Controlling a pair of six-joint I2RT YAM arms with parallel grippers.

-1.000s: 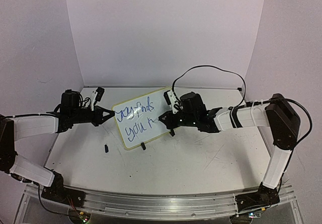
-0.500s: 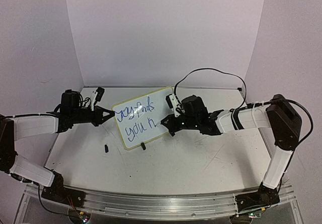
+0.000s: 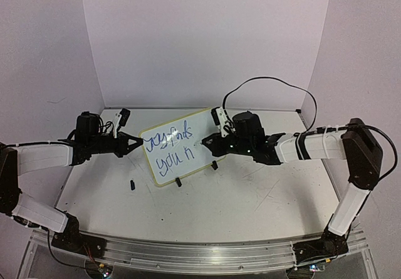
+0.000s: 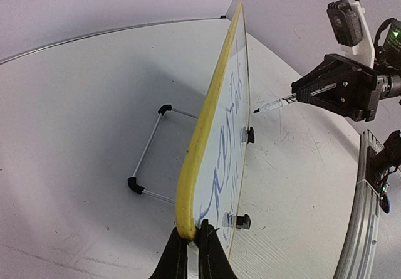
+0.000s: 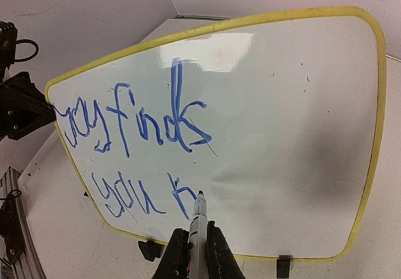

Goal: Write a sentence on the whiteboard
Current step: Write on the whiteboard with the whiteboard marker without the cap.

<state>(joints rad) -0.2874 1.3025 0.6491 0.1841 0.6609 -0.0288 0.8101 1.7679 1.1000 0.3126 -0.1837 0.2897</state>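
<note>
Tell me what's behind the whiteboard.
Behind the whiteboard, the left wrist view shows a thin wire stand with black-capped corners on the table. From above, the board covers it.

Small black piece (image 3: 133, 184) (on white table (image 3: 250, 197))

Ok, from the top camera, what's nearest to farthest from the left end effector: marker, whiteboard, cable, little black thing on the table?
1. Whiteboard: its left edge is pinched in the left end effector.
2. Small black piece: on the table, nearer the bases.
3. Marker: by the board's right half, in the right end effector.
4. Black cable: back right.
</note>
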